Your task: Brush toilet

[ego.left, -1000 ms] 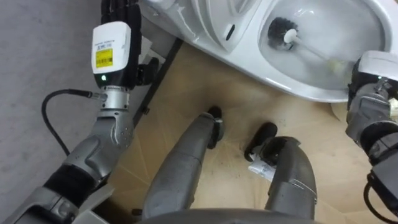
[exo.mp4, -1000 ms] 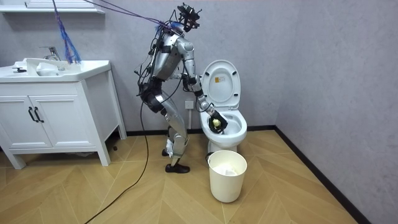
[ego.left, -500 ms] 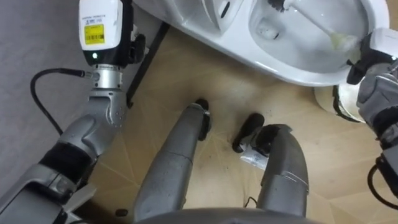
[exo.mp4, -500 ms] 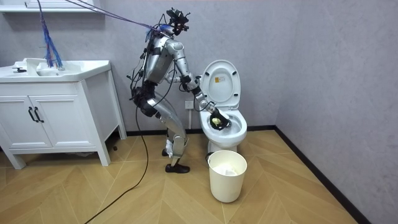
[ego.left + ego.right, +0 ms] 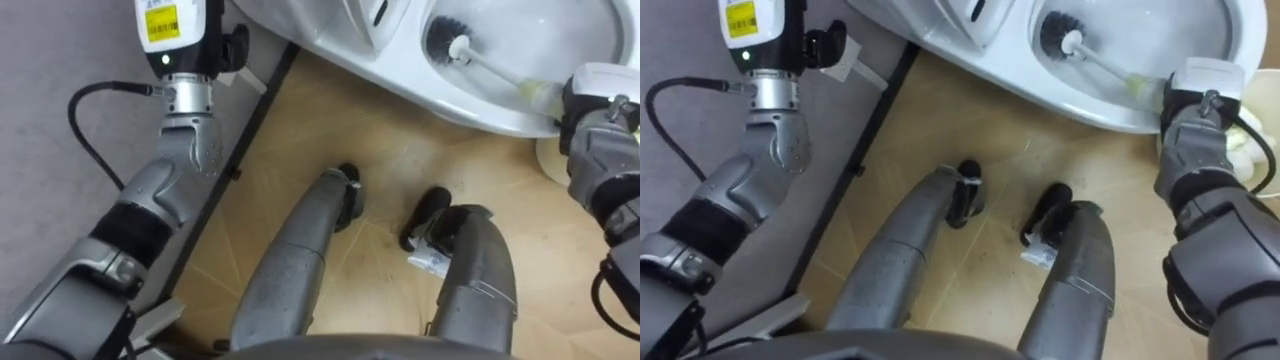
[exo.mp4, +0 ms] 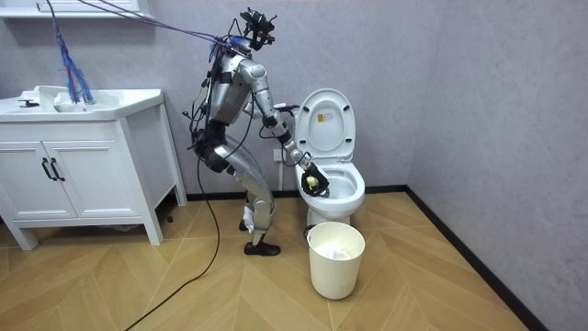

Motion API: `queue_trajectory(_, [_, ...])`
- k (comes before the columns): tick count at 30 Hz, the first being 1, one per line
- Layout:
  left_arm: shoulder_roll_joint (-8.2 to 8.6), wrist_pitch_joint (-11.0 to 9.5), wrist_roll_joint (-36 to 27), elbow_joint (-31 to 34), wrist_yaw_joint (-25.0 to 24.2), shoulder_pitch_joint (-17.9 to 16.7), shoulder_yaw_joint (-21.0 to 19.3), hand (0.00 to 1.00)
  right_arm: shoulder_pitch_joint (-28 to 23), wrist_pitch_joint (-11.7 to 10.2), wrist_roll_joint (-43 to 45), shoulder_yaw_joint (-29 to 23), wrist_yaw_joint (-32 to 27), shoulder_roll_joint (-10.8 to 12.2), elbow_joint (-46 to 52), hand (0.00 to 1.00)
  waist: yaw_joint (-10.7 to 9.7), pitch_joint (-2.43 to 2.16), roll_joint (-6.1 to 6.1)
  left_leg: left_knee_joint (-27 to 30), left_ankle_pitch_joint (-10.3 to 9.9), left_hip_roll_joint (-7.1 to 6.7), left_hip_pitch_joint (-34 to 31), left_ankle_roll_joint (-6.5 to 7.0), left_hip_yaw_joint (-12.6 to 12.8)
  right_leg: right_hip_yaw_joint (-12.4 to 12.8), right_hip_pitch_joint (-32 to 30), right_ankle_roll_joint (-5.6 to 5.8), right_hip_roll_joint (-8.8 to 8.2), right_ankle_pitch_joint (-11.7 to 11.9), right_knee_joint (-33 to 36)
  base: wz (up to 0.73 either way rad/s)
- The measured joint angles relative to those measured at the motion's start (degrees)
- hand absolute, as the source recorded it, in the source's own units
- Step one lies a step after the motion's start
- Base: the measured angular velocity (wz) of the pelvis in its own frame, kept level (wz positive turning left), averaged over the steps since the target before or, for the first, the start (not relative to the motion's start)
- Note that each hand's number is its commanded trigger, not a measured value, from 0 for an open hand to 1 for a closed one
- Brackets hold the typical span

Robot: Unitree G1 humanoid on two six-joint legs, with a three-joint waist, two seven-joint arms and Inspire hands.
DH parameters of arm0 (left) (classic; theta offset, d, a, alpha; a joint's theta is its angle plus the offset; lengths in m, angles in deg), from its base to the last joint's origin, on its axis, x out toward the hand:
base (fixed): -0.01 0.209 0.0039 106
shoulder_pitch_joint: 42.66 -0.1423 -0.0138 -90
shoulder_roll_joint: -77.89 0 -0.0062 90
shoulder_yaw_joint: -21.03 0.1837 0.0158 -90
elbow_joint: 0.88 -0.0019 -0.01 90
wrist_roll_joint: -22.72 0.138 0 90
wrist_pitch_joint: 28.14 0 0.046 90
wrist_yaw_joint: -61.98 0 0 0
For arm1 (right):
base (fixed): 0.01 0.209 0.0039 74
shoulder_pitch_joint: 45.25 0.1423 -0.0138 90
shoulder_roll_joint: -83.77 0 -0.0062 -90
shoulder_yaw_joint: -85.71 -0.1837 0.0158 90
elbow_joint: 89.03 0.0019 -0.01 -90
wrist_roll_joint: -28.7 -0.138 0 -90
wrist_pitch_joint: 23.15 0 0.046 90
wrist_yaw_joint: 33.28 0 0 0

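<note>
The white toilet bowl (image 5: 470,110) lies across the top of the eye views, with its seat and lid (image 6: 328,124) raised. A toilet brush is inside it: the black bristle head (image 5: 440,38) rests low against the bowl's inner wall, and the white handle (image 5: 490,70) slants right to a yellowish grip. My right hand (image 5: 590,120) is at the bowl's near right rim, shut on that grip. My left forearm (image 5: 175,60) runs up past the top edge beside the toilet's left side. In the room view my left hand (image 6: 283,109) is a small shape near the raised lid.
I stand bent over the toilet. A white waste bin (image 6: 335,259) stands on the wood floor just in front of the bowl. A white vanity with a sink (image 6: 83,156) stands at the room view's left. A grey wall runs behind.
The eye views shifted as my head moved. My torso sank a little and shifted toward the room view's left. The right hand kept the brush and drew slightly toward the bowl's near rim.
</note>
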Motion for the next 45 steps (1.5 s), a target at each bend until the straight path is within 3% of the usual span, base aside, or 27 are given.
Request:
queue_trajectory(6, [1.44, 0.52, -2.39, -3.18, -4.23, -2.32, 2.41, 0.00, -3.12, -0.21, -0.29, 0.10, 0.81, 1.13, -0.24, 1.00, -1.41, -0.44, 0.60, -1.71, 0.45, 0.55, 1.94, -0.16, -0.20, -0.85, 2.28, -0.05, 0.09, 0.25, -1.81, 0.02])
queue_trajectory(9, [2.22, 0.72, -3.76, -3.16, -4.21, -2.08, 2.43, 0.00, -3.62, -0.79, -0.31, 0.30, 0.31, -0.44, -0.30, 1.00, -1.11, -0.51, 0.63, -1.73, 0.43, 0.63, 2.03, -0.13, 0.07, -0.67, 2.27, -0.20, 0.05, 0.17, -1.78, 0.00])
queue_trajectory(13, [2.19, 0.74, -4.49, -2.93, -4.41, -1.19, 3.81, 0.00, -2.67, -4.28, -5.09, 1.13, -1.10, -3.21, -2.96, 1.00, -1.09, -0.46, 0.38, -1.91, 0.59, 0.08, 1.86, 0.11, 0.75, -0.29, 1.71, 0.17, -0.86, -0.01, -0.88, 0.08])
queue_trajectory(15, [1.60, 0.73, -4.47, -2.78, -3.98, -1.24, 4.13, 0.00, -2.26, -5.79, -9.53, 1.15, -1.93, -3.49, -4.40, 1.00, -1.15, -0.34, -0.89, -2.14, 0.76, -0.39, 1.68, 0.41, 1.80, 0.93, 0.45, 0.61, -1.51, -0.12, 0.28, 0.02])
queue_trajectory(17, [-0.14, 0.75, -4.28, -1.01, -3.38, -1.57, 4.27, 0.00, -1.93, -7.66, -14.64, -1.23, -2.24, -3.14, -4.91, 1.00, -2.16, -0.29, -2.98, -2.17, 1.11, -1.13, 0.58, 0.84, 2.89, 1.95, -1.74, 0.70, -2.56, -0.65, 2.07, 0.10])
queue_trajectory(18, [-0.44, 0.75, -3.85, -0.62, -3.31, -1.75, 3.95, 0.00, -1.73, -8.05, -15.33, -2.41, -2.38, -2.99, -4.96, 1.00, -2.49, -0.32, -3.36, -2.17, 1.15, -1.34, 0.27, 0.84, 2.82, 1.95, -2.09, 0.70, -2.83, -0.67, 2.21, 0.14])
queue_trajectory(22, [-0.78, 0.74, -0.13, -0.39, -3.26, -2.40, 2.01, 0.00, 1.01, -9.65, -13.82, -7.35, -3.36, -2.78, -5.02, 1.00, -3.94, -0.26, -5.82, -2.11, 1.54, -1.41, -0.11, 0.85, 2.76, 1.84, -2.28, 0.74, -3.25, -0.46, 2.19, 0.02])
queue_trajectory(25, [-0.72, 0.66, 1.35, -0.93, -3.25, -2.27, 1.77, 0.00, 2.73, -9.66, -9.00, -7.78, -4.69, -2.83, -4.55, 1.00, -4.30, -0.24, -6.58, -1.46, 1.60, -1.20, 0.05, 1.07, 2.53, 1.40, -1.50, 0.90, -3.10, -0.20, 1.92, -0.01])
queue_trajectory(28, [-0.44, 0.16, 1.45, -1.01, -4.23, -1.82, 2.17, 0.00, 1.75, -8.87, 0.44, -6.32, -4.51, -2.24, -1.56, 1.00, -4.05, -0.11, -6.29, -0.86, 1.33, -0.99, 0.27, 1.53, 2.60, 1.11, -0.79, 0.97, -2.75, -0.16, 1.66, -0.03])
queue_trajectory(29, [-0.20, 0.04, 1.45, -0.97, -4.53, -1.70, 2.16, 0.00, 0.96, -7.45, 3.56, -5.62, -4.37, -1.49, -0.34, 1.00, -3.62, 0.05, -5.96, -0.79, 1.25, -0.68, 0.45, 1.65, 2.53, 1.41, -0.45, 1.22, -1.96, 0.00, 1.02, -0.12])
queue_trajectory(31, [0.42, 0.03, 1.42, -1.10, -4.89, -1.70, 1.90, 0.00, -0.69, -5.37, 4.60, -5.60, -4.44, -0.89, 2.07, 1.00, -2.76, 0.52, -4.36, -0.71, 1.09, 0.11, 0.89, 1.88, 2.47, 1.11, 0.54, 1.38, -1.06, 0.10, -0.23, -0.23])
queue_trajectory(35, [0.48, -0.06, -0.07, -2.21, -5.09, -1.84, 2.09, 0.00, -5.47, -2.97, 4.12, -5.57, -5.03, -0.18, 7.24, 1.00, -3.10, 0.23, -1.61, -1.16, 1.04, 0.71, 0.94, 1.95, 2.79, 1.66, 0.64, 1.70, 0.03, 0.29, -1.48, -0.15])
queue_trajectory(37, [0.27, -0.05, -0.99, -2.71, -5.13, -1.93, 1.73, 0.00, -7.13, -2.68, 3.66, -5.57, -4.95, 0.52, 8.70, 1.00, -3.47, -0.12, -1.08, -1.61, 1.05, 0.95, 0.91, 1.93, 2.65, 1.67, 0.64, 1.83, 0.48, 0.39, -2.15, -0.05])
queue_trajectory(40, [-0.32, -0.04, -3.50, -2.84, -5.35, -1.95, 1.33, 0.00, -7.73, -2.69, 3.46, -5.57, -4.70, 1.62, 8.71, 1.00, -4.43, -0.35, -0.74, -3.16, 1.18, 1.80, 1.16, 1.71, 3.08, 2.12, 0.74, 1.84, 1.45, 0.83, -3.71, -0.02])
queue_trajectory(45, [-0.22, 0.44, -4.91, -3.27, -6.00, -1.81, 1.16, 0.00, -6.10, -3.22, 3.34, -4.89, -3.59, 0.93, 5.90, 1.00, -3.59, -0.37, -0.70, -3.25, 1.18, 1.71, 1.81, 1.69, 3.09, 2.80, 0.74, 1.15, 1.74, 1.74, -3.83, -0.08])
